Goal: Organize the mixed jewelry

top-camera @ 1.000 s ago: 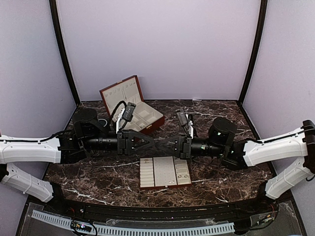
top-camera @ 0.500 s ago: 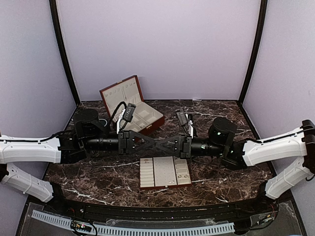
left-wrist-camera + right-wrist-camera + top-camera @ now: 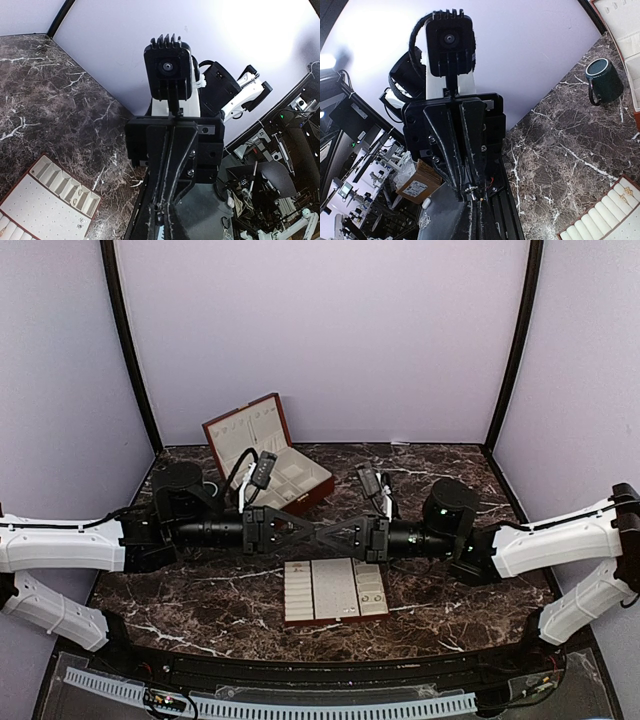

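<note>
Mixed jewelry [image 3: 372, 596] is found in the flat cream-lined tray [image 3: 335, 590], which is set on the dark marble-patterned bench [image 3: 190, 605] at the near centre, just in front of the 2 arms. Above the tray's far edge the left end effector [image 3: 310, 531] and the right end effector [image 3: 328, 533] are held level and pointed at each other, tip to tip; whether the tips actually touch cannot be told. The right one is closed fully, with the fingers pressed together, and the left one is closed almost fully. A small piece of jewelry is held between their tips. In the left wrist view the pieces [image 3: 75, 201] are seen as tiny pale-metallic specks in the tray's narrow slot compartments, with 2 more on the perforated panel beside them. In the right wrist view 2 small gold-toned pieces [image 3: 625, 191] are seated on the padded rolls at the tray's corner; their exact form is too small to be made out. A red-brown wooden box [image 3: 270, 455] is stood open behind the left arm, and a dark green cup [image 3: 603, 74] is placed upside down on the bench near it.
</note>
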`<action>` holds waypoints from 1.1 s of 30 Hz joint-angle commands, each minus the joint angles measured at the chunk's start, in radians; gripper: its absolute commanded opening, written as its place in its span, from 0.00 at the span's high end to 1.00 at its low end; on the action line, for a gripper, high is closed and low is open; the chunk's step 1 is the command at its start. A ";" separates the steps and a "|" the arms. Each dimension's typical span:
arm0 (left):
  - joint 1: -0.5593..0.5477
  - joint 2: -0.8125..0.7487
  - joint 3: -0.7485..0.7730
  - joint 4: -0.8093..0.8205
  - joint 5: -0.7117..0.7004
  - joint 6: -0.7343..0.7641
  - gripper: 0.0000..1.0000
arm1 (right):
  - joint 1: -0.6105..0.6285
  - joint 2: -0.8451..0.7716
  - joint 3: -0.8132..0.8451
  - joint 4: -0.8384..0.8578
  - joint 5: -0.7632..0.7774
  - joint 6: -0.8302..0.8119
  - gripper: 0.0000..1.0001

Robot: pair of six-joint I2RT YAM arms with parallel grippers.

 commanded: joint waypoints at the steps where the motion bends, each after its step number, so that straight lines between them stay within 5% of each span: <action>1: -0.005 -0.011 0.003 -0.030 -0.035 0.010 1.00 | -0.015 -0.011 -0.015 0.030 0.020 0.010 0.93; 3: -0.004 -0.015 0.012 -0.070 -0.073 0.010 1.00 | -0.025 -0.030 -0.029 0.026 0.023 0.014 0.62; 7: -0.004 -0.016 0.007 -0.113 -0.120 0.005 1.00 | -0.063 -0.091 -0.083 0.006 0.046 0.016 0.43; 12: -0.006 0.010 0.011 -0.191 -0.152 0.059 1.00 | -0.098 -0.179 -0.138 -0.112 0.119 -0.014 0.38; 22: -0.099 0.200 0.071 -0.304 -0.207 0.182 1.00 | -0.107 -0.181 -0.064 -0.664 0.474 -0.039 0.34; 33: -0.201 0.359 0.111 -0.343 -0.313 0.185 1.00 | -0.104 -0.183 -0.145 -0.639 0.466 0.041 0.29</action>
